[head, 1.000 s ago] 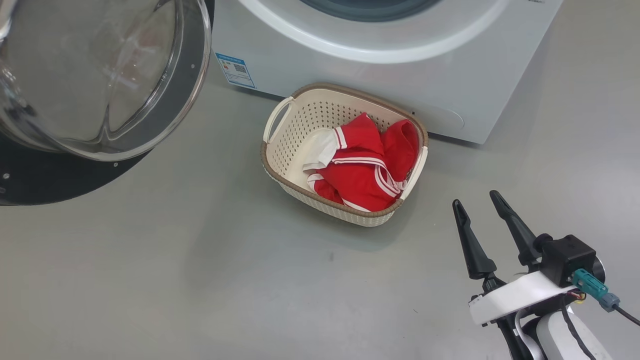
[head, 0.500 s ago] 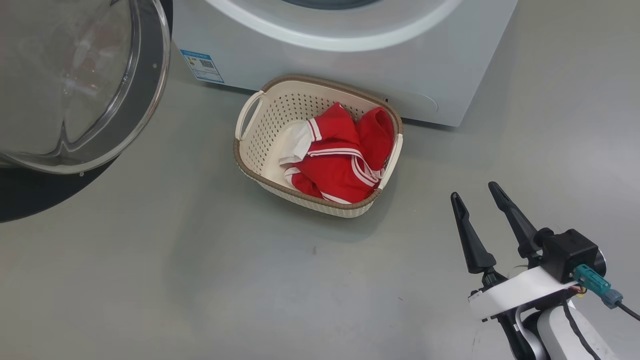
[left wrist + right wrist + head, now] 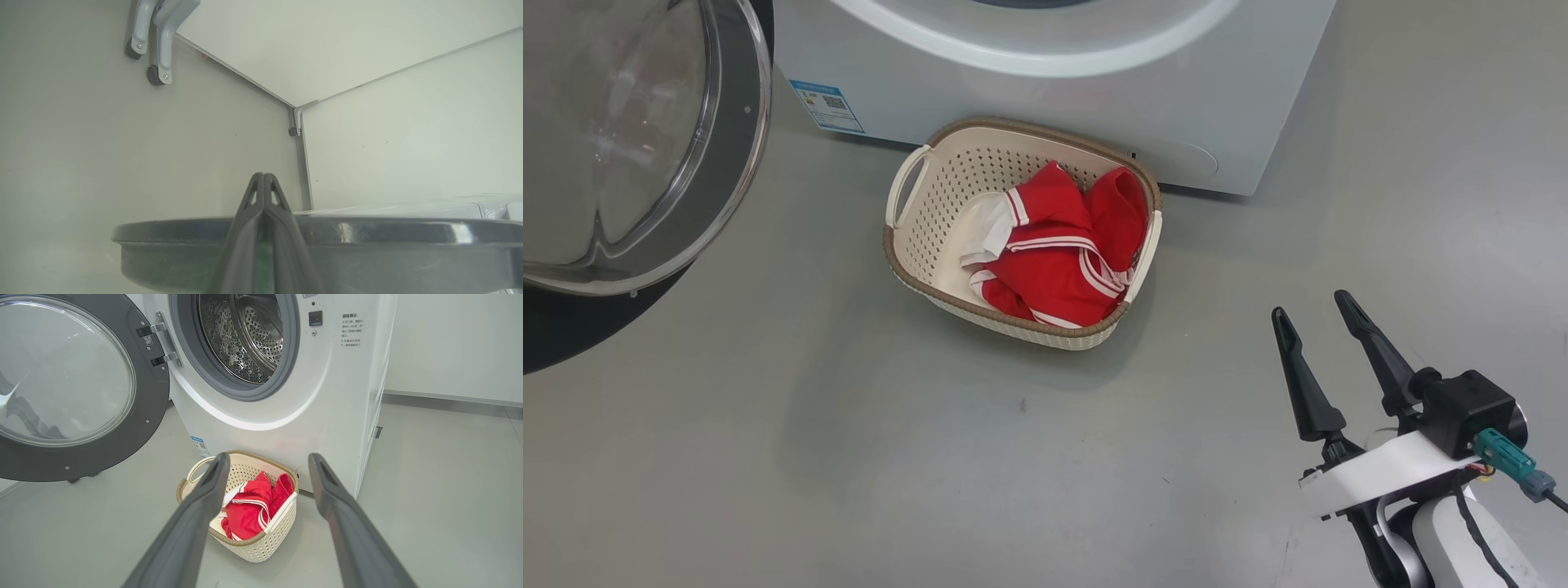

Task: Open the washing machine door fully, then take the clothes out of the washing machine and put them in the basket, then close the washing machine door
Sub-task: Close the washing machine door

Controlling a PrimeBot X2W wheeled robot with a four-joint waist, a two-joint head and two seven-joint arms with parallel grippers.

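The washing machine [image 3: 1029, 114] stands at the top of the head view, its steel drum [image 3: 253, 335] showing no clothes inside. The washing machine door [image 3: 629, 147] hangs swung open at the left, seen too in the right wrist view [image 3: 61, 375]. On the floor in front sits the cream basket [image 3: 943, 204], and the red clothes [image 3: 1054, 269] with white stripes lie in it. My right gripper [image 3: 1310, 305] is open and empty, right of the basket [image 3: 261, 547] and apart from it. My left gripper [image 3: 264, 176] is shut, its fingers crossing the door's black rim [image 3: 367, 230].
Grey floor spreads around the basket and under my right arm. A blue label sticker [image 3: 827, 104] marks the washer's lower front. White wall panels meet in a corner [image 3: 296, 118], with grey brackets [image 3: 159, 36] at the upper left.
The head camera has turned, so the washer and basket have slid left and up in the picture, the door left and down. My right gripper stays open; the clothes lie unchanged.
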